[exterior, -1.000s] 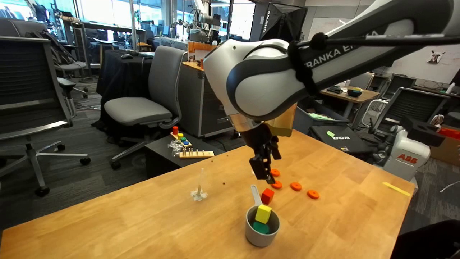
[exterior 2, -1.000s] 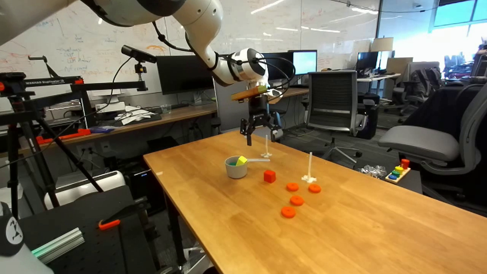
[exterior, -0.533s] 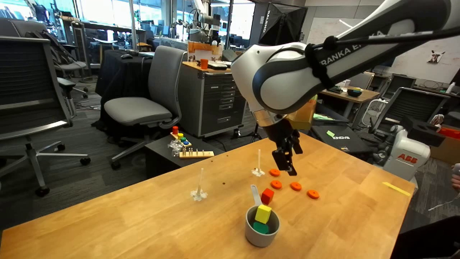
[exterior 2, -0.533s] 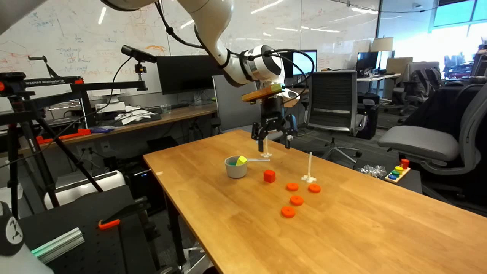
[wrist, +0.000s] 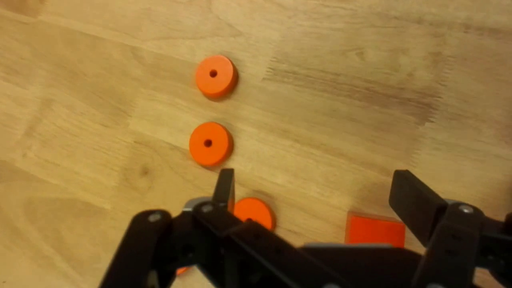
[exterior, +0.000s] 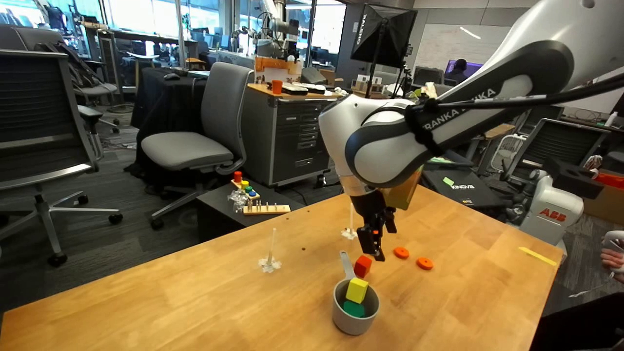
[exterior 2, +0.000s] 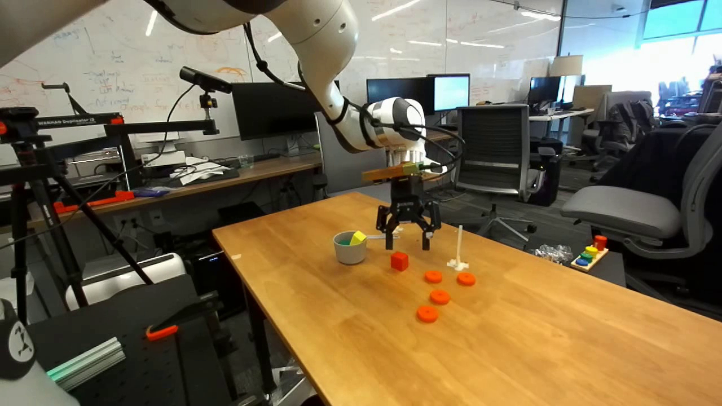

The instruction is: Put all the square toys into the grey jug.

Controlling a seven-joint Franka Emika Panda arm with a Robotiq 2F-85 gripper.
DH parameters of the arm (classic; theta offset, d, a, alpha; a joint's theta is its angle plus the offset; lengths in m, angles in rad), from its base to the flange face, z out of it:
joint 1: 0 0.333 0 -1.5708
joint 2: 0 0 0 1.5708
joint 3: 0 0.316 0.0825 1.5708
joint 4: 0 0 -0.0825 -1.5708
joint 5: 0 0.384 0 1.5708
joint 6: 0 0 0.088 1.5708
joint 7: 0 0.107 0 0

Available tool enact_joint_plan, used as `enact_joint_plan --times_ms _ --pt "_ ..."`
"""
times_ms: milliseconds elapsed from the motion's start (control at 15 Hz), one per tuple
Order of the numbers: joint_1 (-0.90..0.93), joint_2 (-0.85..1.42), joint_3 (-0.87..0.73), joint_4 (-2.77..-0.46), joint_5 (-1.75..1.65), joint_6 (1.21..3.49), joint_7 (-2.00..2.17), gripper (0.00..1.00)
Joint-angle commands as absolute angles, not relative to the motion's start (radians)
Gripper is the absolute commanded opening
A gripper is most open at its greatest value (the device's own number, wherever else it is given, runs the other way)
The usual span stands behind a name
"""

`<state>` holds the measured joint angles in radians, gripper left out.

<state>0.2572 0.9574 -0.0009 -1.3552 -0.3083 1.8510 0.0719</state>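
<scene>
Two blocks (exterior: 357, 291) seemingly sit in one jug (exterior: 352, 325), one red block (exterior 2: 400, 261) outside.

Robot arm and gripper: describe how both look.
The arm has rounded white casings, dark grey panels and bands, and partly covered white lettering that includes RANKA. A black cable runs along it. The gripper is black, with two jointed fingers.

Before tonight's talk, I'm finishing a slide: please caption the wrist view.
The open tool hangs over a wooden table strewn with orange discs and one red block.
</scene>
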Motion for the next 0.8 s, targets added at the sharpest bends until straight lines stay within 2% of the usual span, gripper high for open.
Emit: enact_joint_plan --times_ms 0,733 --pt "0.248 0.999 0.028 -1.315 -0.264 1.901 0.078 1.0" --pt "0.273 1.019 0.052 -1.311 -0.245 1.995 0.064 1.0"
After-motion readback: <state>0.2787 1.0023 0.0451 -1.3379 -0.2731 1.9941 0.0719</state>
